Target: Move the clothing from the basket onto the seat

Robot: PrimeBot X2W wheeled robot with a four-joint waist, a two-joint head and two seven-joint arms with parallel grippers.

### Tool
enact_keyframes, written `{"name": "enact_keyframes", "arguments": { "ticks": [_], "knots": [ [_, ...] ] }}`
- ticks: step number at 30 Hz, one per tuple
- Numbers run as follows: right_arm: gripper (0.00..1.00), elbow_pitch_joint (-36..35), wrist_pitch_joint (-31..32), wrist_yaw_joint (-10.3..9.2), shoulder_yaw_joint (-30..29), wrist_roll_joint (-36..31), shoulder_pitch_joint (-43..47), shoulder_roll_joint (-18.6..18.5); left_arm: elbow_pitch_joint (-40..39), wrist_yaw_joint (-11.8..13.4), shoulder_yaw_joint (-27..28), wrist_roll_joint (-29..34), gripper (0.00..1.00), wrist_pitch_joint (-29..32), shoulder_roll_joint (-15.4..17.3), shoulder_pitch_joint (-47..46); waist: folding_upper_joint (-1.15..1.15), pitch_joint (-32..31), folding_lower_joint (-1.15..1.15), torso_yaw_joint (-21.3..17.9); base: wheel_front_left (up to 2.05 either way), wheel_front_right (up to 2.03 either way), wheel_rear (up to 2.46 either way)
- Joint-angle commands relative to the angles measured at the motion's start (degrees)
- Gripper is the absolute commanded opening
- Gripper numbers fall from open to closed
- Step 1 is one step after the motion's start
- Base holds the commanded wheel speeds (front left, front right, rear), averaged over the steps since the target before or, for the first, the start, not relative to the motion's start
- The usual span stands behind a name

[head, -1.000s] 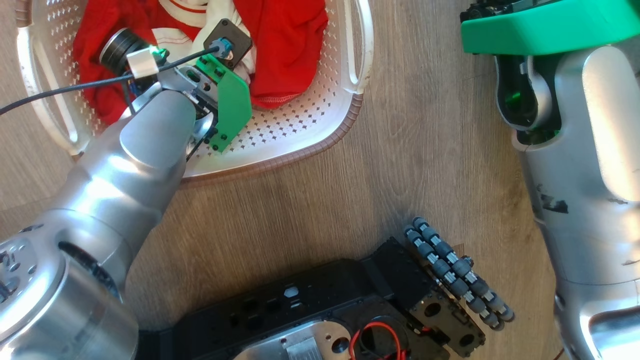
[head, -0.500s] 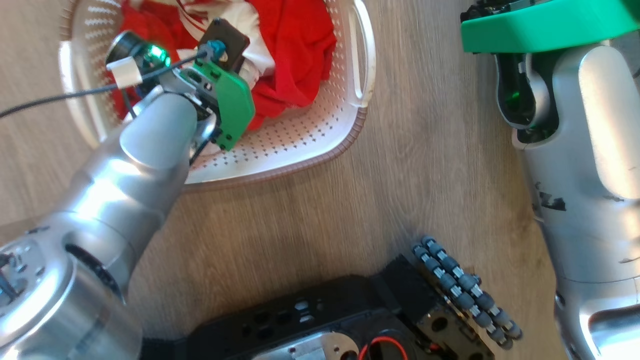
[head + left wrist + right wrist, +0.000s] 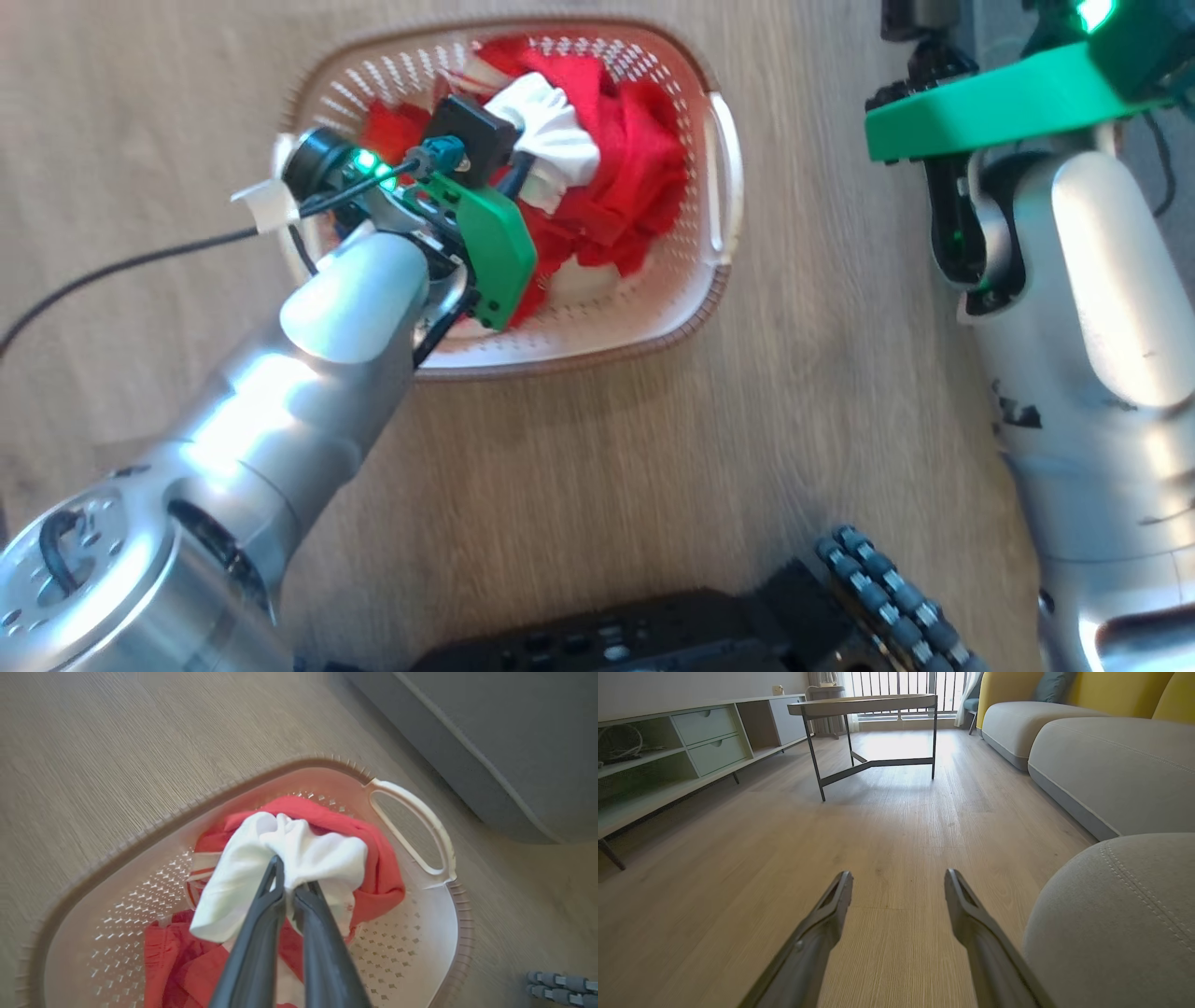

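My left claw (image 3: 290,884) is pinched tight on a white fold of the clothes (image 3: 322,851), bunched up w/ bright red fabric round it & striped trim at the left edge. Pile sits in the basket (image 3: 411,933): cream plastic w/ holes, brown rim, on wood floor (image 3: 117,742). Grey seat (image 3: 504,737) is near, past the basket's handle. My right claw (image 3: 899,884) is spread wide above the floor.

Under me runs a pale wood-plank floor (image 3: 653,467). The basket (image 3: 607,322) stands directly on it, near the grey seat (image 3: 504,742). Farther off, I see a round metal-legged table (image 3: 868,704) and a low cabinet (image 3: 691,742) standing on the same boards.
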Motion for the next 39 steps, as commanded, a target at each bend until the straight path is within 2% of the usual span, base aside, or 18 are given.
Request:
{"name": "enact_keyframes", "arguments": {
  "ticks": [1, 11, 22, 39],
  "knots": [
    [1.0, -1.2, -0.27, 0.41, 0.08, -0.2, 2.8, 0.05, -2.55, -0.36, 2.33, -0.07, 0.0, -0.65, -0.1, 0.91, 0.0, -3.85, 0.0, 2.72, 0.0, 0.0, 0.0],
    [1.0, 1.08, -0.27, 0.41, -0.67, 0.55, 7.4, -0.44, -9.53, -0.12, 9.98, 3.47, 0.0, -0.68, 0.09, 6.77, 0.0, -12.48, 0.0, 5.38, 0.0, 0.0, 0.0],
    [1.0, 3.71, -0.27, 0.41, -1.34, 1.56, 12.65, -1.13, -19.05, -0.1, 19.23, 10.35, 0.0, -0.68, 0.55, 14.74, 0.0, -22.62, 0.0, 7.35, 0.0, 0.0, 0.0],
    [1.0, 5.52, -0.27, 0.41, -2.59, 2.34, 21.29, -0.71, -29.03, -0.35, 25.87, 14.11, 0.0, -0.69, 0.84, 19.74, 0.0, -35.14, 0.0, 9.38, 0.0, 0.0, 0.0]
  ]
}}
